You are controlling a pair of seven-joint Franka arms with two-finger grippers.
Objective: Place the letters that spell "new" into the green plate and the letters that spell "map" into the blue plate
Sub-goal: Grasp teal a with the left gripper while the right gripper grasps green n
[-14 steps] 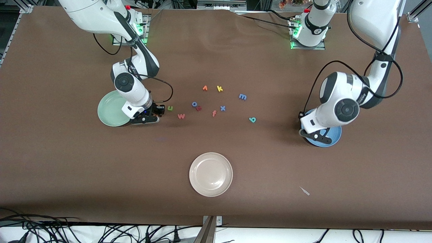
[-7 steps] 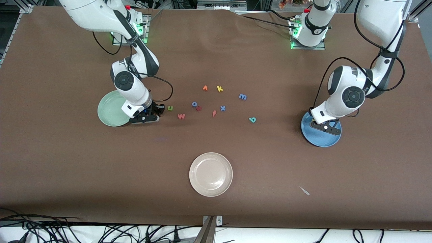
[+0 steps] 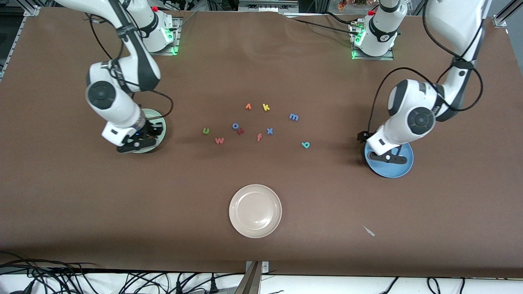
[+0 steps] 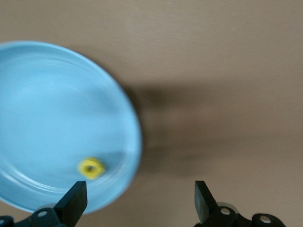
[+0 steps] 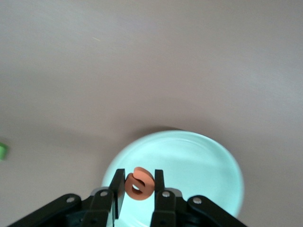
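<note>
Right gripper pinched on orange e, up over green plate at the right arm's end of the table. Left gripper spread wide with nothing between the fingers, over the edge of blue plate at the left arm's end.

Brown table underneath everything. Cream-white plate nearest the front camera, about midway between the two ends and well apart from the other plates. Green plate partly hidden by the right gripper in the front view.

Yellow a lying flat in the blue plate near its rim. Loose in the middle of the table: blue m and teal p toward the left arm's end, p nearer the front camera than m; green n and pinkish-red w toward the right arm's end, w nearer the camera. Between those pairs, yellow k, blue x, salmon f, blue o touching dark red letter.
</note>
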